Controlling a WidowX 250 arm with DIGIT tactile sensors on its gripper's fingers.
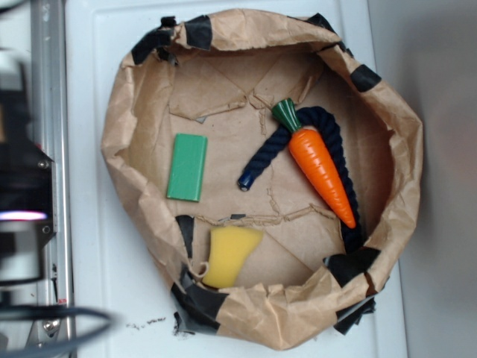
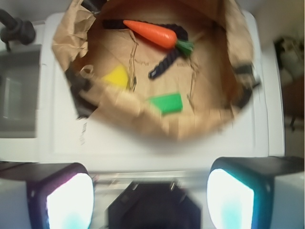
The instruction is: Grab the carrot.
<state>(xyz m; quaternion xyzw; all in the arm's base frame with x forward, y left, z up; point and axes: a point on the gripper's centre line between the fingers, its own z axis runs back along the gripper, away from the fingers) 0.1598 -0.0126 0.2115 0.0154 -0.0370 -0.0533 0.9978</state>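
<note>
1. In the exterior view, a brown paper bag [image 1: 119,142], its walls rolled down and patched with black tape [image 1: 197,30], sits on a white surface [image 1: 89,45] and forms a shallow basin.
2. Toward the left of the basin floor lies a flat green block [image 1: 187,167], well apart from everything else.
3. Below and slightly right of it, a yellow sponge [image 1: 226,256] rests against the near paper wall.
4. Right of centre, a dark blue rope [image 1: 265,158] curves under the carrot's stem and runs on along its far side toward the tip.
5. The carrot [image 1: 320,168] lies on this rope, green stem cap up-left, orange point down-right, near the bag's right wall. Nothing lies on top of it.
6. In the wrist view, the gripper [image 2: 150,195] hangs outside the bag over the white surface, its two fingers spread wide with nothing between them, well apart from the carrot [image 2: 151,33].
7. A metal rail [image 1: 46,89] runs along the left edge of the exterior view; the surroundings are blurred.
</note>
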